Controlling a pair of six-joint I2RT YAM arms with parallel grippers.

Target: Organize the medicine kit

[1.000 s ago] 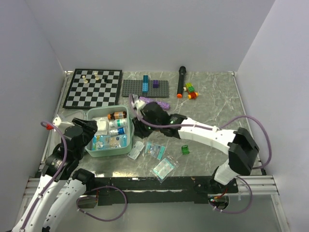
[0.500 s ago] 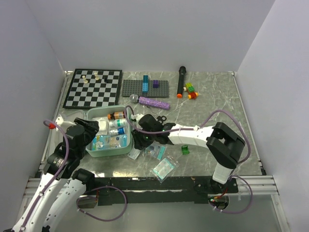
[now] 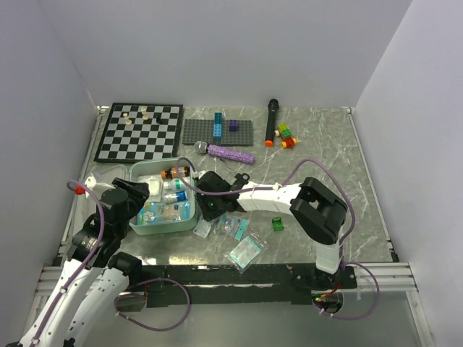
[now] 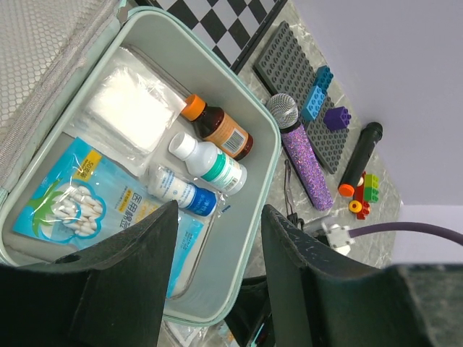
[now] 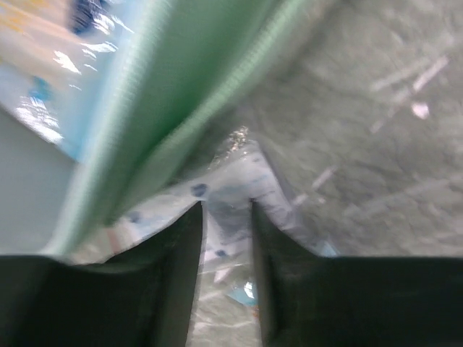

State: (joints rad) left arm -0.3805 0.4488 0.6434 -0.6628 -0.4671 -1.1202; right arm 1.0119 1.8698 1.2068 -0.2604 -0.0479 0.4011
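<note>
L gripper (image 4: 218, 210) gapes over open medicine kit (image 4: 249, 194); R gripper (image 5: 226, 211), fingers slightly apart, above clear packet (image 5: 233, 186) by kit's rim.

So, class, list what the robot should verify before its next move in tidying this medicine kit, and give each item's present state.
1. The medicine kit lies open: ok.
2. Free room inside it: ok.
3. The right gripper is above the packet beside the kit: ok.
4. Its hold on that packet: cannot tell, blurred.
5. The left gripper is open, holding nothing: ok.
6. Everything packed: not ok, other packets lie on the table.
</note>
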